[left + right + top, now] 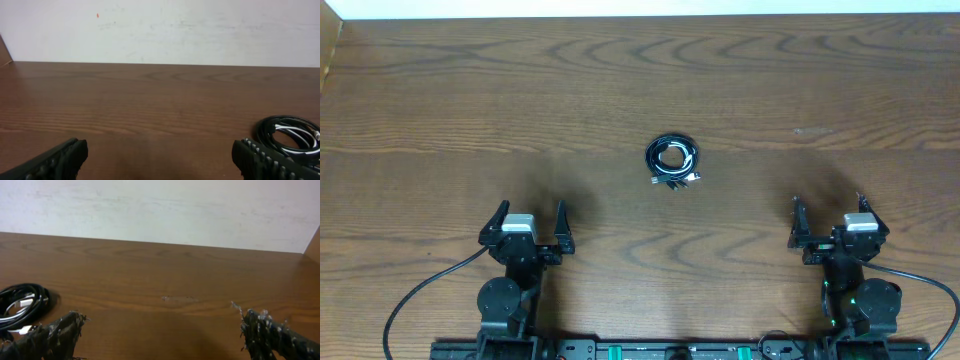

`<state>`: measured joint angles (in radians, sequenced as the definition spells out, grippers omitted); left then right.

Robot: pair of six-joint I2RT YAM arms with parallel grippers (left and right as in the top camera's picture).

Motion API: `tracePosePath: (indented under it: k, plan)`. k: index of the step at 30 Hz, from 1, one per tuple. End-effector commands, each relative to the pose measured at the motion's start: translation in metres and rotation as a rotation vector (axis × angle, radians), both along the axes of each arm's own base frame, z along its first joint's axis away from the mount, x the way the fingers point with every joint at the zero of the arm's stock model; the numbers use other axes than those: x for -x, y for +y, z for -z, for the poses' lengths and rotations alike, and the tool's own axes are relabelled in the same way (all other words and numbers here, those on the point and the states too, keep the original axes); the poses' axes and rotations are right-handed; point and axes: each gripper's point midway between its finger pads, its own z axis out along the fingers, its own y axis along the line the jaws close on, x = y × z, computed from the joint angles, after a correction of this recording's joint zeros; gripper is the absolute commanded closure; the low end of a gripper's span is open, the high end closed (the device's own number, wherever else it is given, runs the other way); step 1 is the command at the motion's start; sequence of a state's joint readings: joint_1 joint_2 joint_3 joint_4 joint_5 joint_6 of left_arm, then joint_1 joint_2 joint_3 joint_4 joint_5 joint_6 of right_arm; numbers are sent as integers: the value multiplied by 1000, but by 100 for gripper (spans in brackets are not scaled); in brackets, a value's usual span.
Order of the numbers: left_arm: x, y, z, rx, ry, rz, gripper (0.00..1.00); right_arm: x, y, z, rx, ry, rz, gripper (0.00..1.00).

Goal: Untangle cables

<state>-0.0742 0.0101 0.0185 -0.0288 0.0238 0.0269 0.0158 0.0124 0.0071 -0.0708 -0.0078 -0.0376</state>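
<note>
Centrally on the bench lie the cables, wound together into one small, roughly round coil. Black loops form the outside of the coil and a white strand runs within them; several small plug ends gather at the coil's edge nearest the arms. How many separate cords make up the coil cannot be told from above.

Left fingers: spread wide, holding nothing. They sit back from the coil and well off to its left, apart from it, with bare bench between. From the left wrist, the left fingers frame the lower corners of the view, and the cables appear beyond the right-hand finger and outside the gap, at the right edge. The black loops and the white strand inside them show clearly there, lying flat on the bench.

Right fingers: likewise spread wide and empty. They sit back from the coil and well off to its right, about as far from it as the left pair. From the right wrist, the right fingers stand parted, and the cables lie beyond the left-hand finger and outside the gap, at the left edge. A pale plug end shows at the coil's near side.

Neither pair touches the coil. Beyond the coil, the bench meets a pale wall.
</note>
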Motion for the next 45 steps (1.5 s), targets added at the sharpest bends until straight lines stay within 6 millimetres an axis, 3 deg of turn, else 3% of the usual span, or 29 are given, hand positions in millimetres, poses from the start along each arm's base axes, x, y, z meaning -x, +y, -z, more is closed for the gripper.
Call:
tracePosePath:
  k: [1, 29, 33, 38, 41, 45]
  plan:
    - [1, 5, 17, -14, 52, -27, 2, 0, -1, 1, 5, 1, 4, 1]
    - [1, 5, 17, -14, 52, -27, 2, 0, -4, -1, 11, -7, 21, 1]
    - [1, 4, 16, -13, 52, -26, 2, 0, -4, -16, 8, -66, 19, 1]
    - [5, -31, 12, 24, 37, 177, 2, 1, 5, -38, 6, -158, -28, 1]
    - [6, -36, 9, 28, 27, 208, 2, 4, 18, -56, -14, -228, -109, 1]
    - [9, -52, -30, 28, -120, 308, 2, 17, 47, -84, -20, -345, -286, 1]
